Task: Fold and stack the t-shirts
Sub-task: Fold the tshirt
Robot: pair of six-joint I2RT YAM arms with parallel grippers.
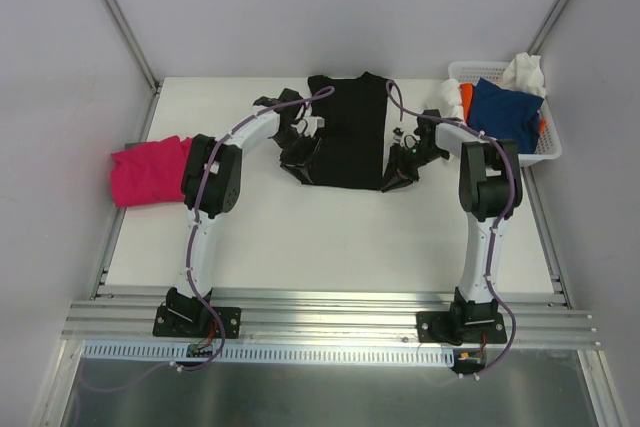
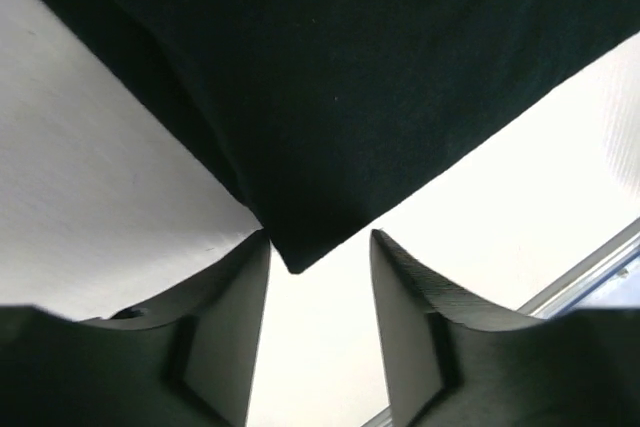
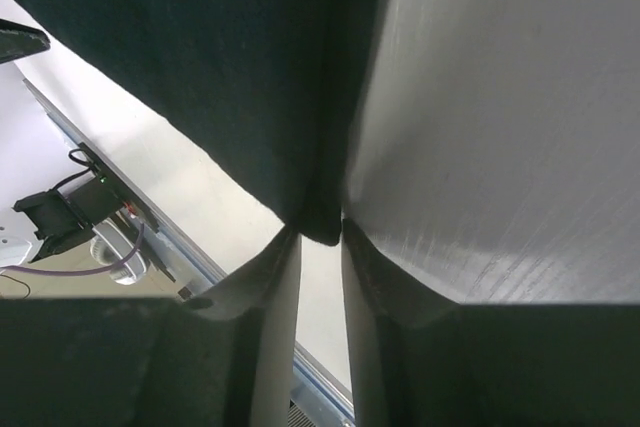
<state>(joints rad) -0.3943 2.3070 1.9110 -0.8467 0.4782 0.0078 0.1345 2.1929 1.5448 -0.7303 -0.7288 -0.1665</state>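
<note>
The large black t-shirt lies flat at the back middle of the table, its near edge toward the arms. My left gripper is at its near left corner. In the left wrist view the jaws are open, and the black cloth has its corner tip just between the fingertips, not pinched. My right gripper is at the near right corner. In the right wrist view it is closing on the corner of the black cloth. The magenta-pink t-shirt lies folded at the table's left edge.
A white lattice basket stands at the back right corner. It holds a blue tee, an orange one and a white one. Grey walls surround the table. A metal rail runs along the near edge.
</note>
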